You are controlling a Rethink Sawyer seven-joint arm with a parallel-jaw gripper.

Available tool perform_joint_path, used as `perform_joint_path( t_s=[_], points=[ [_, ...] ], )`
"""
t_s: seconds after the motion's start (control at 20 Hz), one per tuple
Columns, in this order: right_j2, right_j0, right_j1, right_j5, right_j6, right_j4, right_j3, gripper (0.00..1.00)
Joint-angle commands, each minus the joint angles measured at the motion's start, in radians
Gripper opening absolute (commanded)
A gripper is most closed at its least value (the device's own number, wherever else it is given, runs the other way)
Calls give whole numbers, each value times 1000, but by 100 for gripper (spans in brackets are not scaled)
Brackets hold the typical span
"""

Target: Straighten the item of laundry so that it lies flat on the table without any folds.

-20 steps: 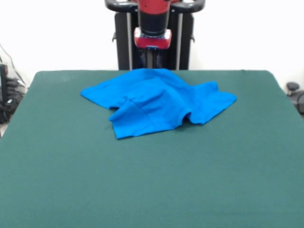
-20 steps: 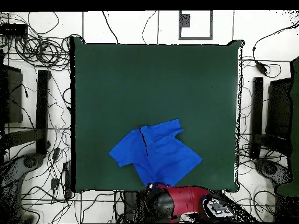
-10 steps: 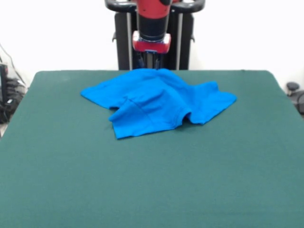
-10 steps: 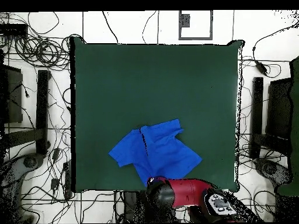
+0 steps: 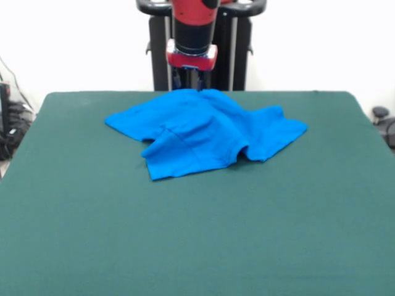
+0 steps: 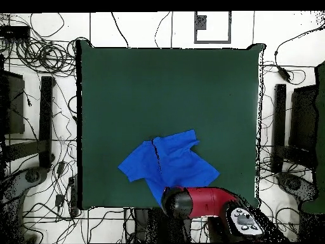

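Since a second ago the arm has swung a little toward the picture's left in the front view and, seen from overhead, its red body now reaches over the shirt's near hem, while the cloth itself has not shifted at all. Largest in view is the table (image 5: 197, 234), its dark green top mostly bare. On it, close to the robot's edge, lies the item of laundry (image 5: 200, 132), a bright blue T-shirt, crumpled: one sleeve spreads to the picture's left in the front view, another part spreads to the right, a raised hump sits in the middle, and a flap is folded over along the lower edge. Smallest is the gripper (image 5: 190, 79), hanging just behind and above the shirt's far hem; its tips are dark against the dark pedestal, so I cannot tell whether it is parted or closed, and nothing appears to be held. My judgement is that the task is hardly begun. If the arm descends here, at the table's very edge, it may pinch several layers at once and drag the whole bundle instead of opening it, or pull the hem off the table, leaving the folds worse.
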Motion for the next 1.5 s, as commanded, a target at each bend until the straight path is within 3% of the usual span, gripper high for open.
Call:
perform_joint_path(
  t_s=[0.05, 0.8, 1.5],
  points=[
    [118, 12, 27, 81, 31, 59, -140, 100],
    [133, 22, 63, 128, 39, 83, -218, 100],
    [135, 38, 42, 199, 35, 124, -240, 100]
  ],
)
